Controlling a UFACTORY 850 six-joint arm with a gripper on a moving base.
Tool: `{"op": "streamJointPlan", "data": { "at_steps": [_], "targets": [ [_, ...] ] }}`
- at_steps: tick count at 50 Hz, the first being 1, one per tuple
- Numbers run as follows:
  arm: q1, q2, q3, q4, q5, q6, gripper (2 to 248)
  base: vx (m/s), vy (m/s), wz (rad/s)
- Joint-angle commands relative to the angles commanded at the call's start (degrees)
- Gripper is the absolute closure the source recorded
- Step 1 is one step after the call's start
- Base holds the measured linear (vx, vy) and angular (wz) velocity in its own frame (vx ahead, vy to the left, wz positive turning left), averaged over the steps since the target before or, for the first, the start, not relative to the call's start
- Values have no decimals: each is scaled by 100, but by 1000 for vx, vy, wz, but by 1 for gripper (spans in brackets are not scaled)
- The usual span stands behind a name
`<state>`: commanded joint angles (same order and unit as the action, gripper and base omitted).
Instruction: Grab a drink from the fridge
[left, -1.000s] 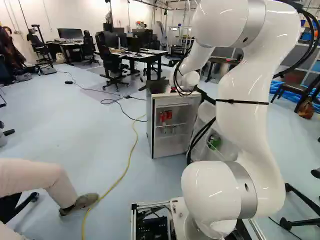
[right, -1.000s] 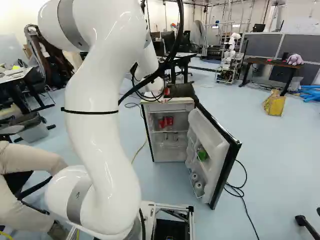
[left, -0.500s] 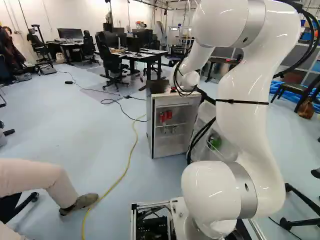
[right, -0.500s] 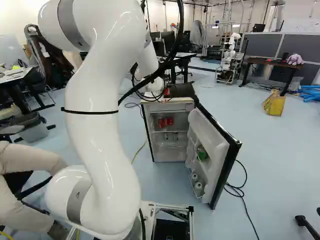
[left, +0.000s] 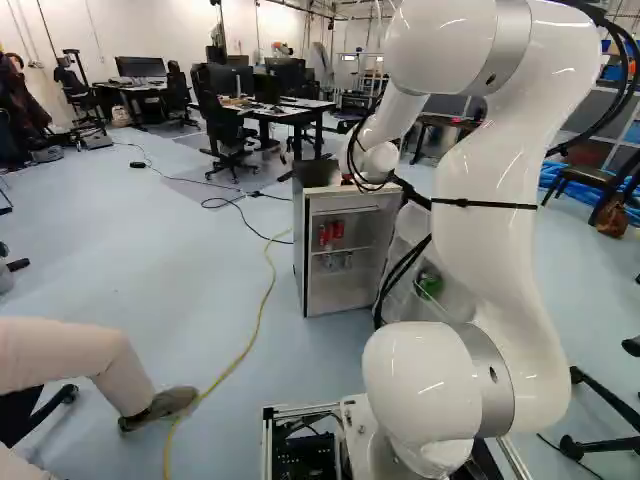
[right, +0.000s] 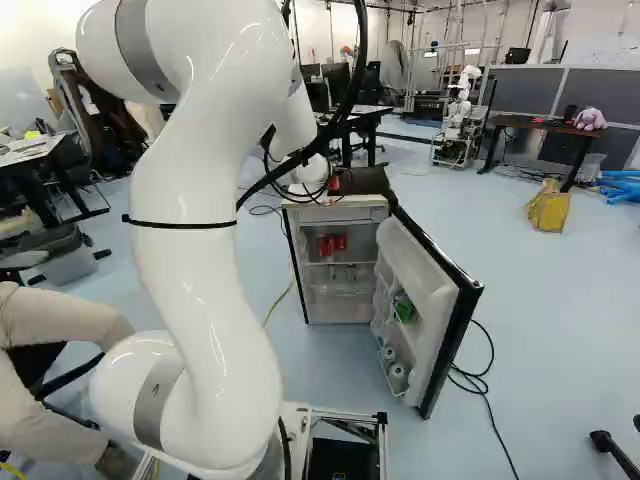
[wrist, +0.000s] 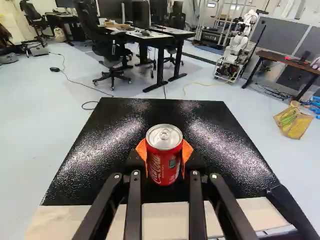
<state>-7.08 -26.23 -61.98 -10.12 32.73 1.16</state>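
In the wrist view my gripper (wrist: 164, 157) is shut on a red drink can (wrist: 163, 167), one orange pad (wrist: 187, 151) on each side. The can is upright over the fridge's black top (wrist: 220, 145); whether it rests on that surface I cannot tell. In the base views my wrist and cables largely hide the gripper. Below, the fridge (right: 338, 311) stands open, its door (right: 428, 290) swung out to the right in the right base view. Red cans (right: 339, 242) are on its upper shelf, and a green item (right: 404, 308) sits in the door.
A person's leg (left: 80, 355) is at the near left of the left base view, beside a yellow cable (left: 255, 330). Black cables lie past the fridge door. Desks (wrist: 150, 37) and chairs stand beyond the fridge, with another robot (wrist: 235, 50) farther back.
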Motion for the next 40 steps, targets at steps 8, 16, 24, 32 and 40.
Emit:
{"op": "streamJointPlan", "data": {
  "at_steps": [8, 16, 24, 32, 40],
  "targets": [
    [0, -6, 0, 0, 0, 0, 163, 0, 0, 0],
    [0, -29, -2, 0, 0, 0, 163, 0, 0, 0],
    [0, -31, -2, 0, 0, 0, 163, 0, 0, 0],
    [0, -31, -2, 0, 0, 0, 163, 0, 0, 0],
    [0, -31, -2, 0, 0, 0, 157, 0, 0, 0]
  ]
}}
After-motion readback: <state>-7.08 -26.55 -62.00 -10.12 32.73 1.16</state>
